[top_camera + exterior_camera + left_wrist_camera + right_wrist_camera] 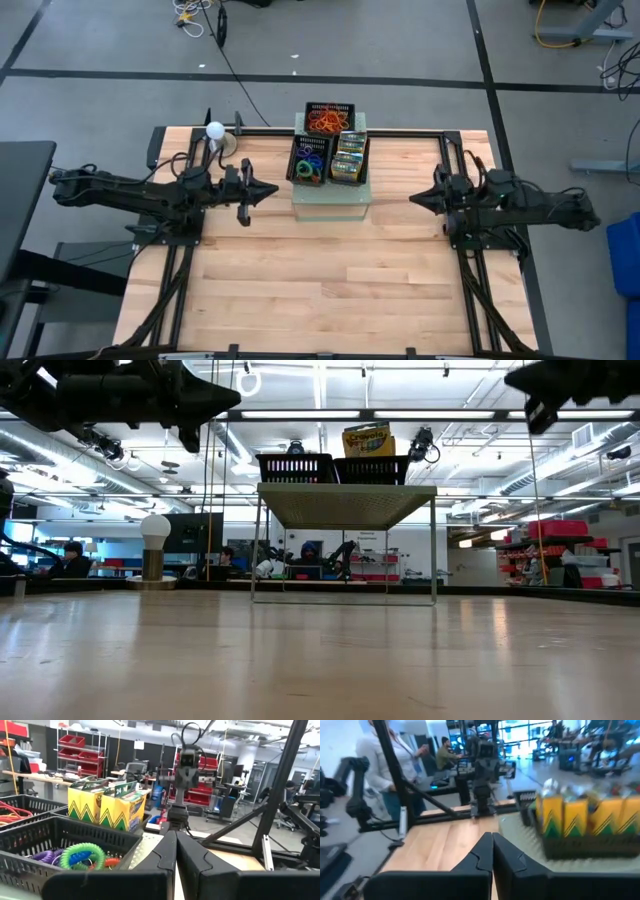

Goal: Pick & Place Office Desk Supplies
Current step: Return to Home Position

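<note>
A pale-green perforated box (330, 195) stands at the table's far middle with three black mesh trays on top. The far tray (325, 120) holds orange rubber bands (10, 812). The near-left tray (310, 160) holds coloured loops (80, 857). The near-right tray (348, 158) holds yellow-green crayon boxes (107, 805) standing upright. My left gripper (272, 190) hangs shut in the air left of the box, pointing level at it. My right gripper (415, 198) hangs shut to the right of the box, pointing level at it. Neither holds anything.
A small lamp with a white globe (215, 130) stands at the table's far left. Black frame rails (450, 150) run along the table's sides and far edge. The wooden tabletop (330, 290) lies bare in front of the box. People show in the room beyond.
</note>
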`<state>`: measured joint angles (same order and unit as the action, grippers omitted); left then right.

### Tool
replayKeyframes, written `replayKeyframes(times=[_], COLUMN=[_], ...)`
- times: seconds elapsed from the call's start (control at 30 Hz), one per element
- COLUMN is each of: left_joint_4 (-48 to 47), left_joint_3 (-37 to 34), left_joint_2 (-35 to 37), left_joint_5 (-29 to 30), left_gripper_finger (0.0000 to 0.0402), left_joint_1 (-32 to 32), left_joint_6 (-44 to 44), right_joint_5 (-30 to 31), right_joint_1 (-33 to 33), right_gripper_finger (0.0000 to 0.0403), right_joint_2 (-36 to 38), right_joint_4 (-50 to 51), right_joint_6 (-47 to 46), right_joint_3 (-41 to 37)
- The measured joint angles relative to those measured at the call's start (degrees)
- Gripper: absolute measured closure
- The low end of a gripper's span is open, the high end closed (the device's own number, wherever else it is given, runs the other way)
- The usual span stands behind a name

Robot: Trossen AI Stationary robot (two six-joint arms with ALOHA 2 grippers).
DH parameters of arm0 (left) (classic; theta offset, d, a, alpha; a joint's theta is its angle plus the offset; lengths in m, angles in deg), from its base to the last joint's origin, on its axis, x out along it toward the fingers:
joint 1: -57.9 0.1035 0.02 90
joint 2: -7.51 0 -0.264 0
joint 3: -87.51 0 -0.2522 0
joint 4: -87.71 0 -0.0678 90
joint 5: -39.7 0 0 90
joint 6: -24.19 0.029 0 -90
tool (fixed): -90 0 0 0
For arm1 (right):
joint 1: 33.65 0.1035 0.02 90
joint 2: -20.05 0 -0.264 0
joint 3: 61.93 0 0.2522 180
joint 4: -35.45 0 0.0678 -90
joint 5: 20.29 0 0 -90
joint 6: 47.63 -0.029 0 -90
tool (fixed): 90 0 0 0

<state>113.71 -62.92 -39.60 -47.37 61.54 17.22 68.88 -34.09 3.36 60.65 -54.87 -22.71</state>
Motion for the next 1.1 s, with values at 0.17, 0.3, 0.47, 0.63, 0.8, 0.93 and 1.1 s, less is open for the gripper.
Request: replayKeyframes(times=[0.17, 0.3, 0.47, 0.63, 0.8, 0.93, 1.1], left_joint_4=[-0.29, -1.08, -1.13, -0.96, -0.99, -0.96, -0.75], left_joint_3=[0.00, 0.00, 0.00, -0.02, -0.02, -0.02, -0.02], left_joint_2=[0.29, 0.78, 0.08, 0.12, 0.12, 0.12, 0.12], left_joint_5=[-0.43, -0.83, -4.03, -4.05, -0.58, 4.29, 6.04], left_gripper_finger=[0.0390, 0.0390, 0.0390, 0.0390, 0.0390, 0.0390, 0.0396], left_joint_1=[0.00, 0.04, 0.07, 0.07, 0.08, 0.08, -0.85], left_joint_6=[0.63, -0.11, -7.90, -14.58, -15.24, -18.43, -12.00], right_joint_5=[-2.24, -2.22, -1.63, -1.16, 4.99, 12.60, 10.10], right_joint_1=[-1.38, -1.81, -1.84, -1.84, -1.84, -1.84, -1.84], right_gripper_finger=[0.0401, 0.0401, 0.0402, 0.0400, 0.0386, 0.0372, 0.0374], right_joint_2=[5.88, 11.65, 15.94, 16.44, 16.33, 16.33, 16.35], right_joint_4=[-1.51, -1.61, 0.62, 2.12, 4.57, 1.57, -0.04], right_joint_6=[-2.63, -2.16, -2.99, -2.84, -4.40, -6.33, -1.30], right_joint_3=[-6.08, -8.06, -8.42, -8.42, -8.45, -8.45, -8.45])
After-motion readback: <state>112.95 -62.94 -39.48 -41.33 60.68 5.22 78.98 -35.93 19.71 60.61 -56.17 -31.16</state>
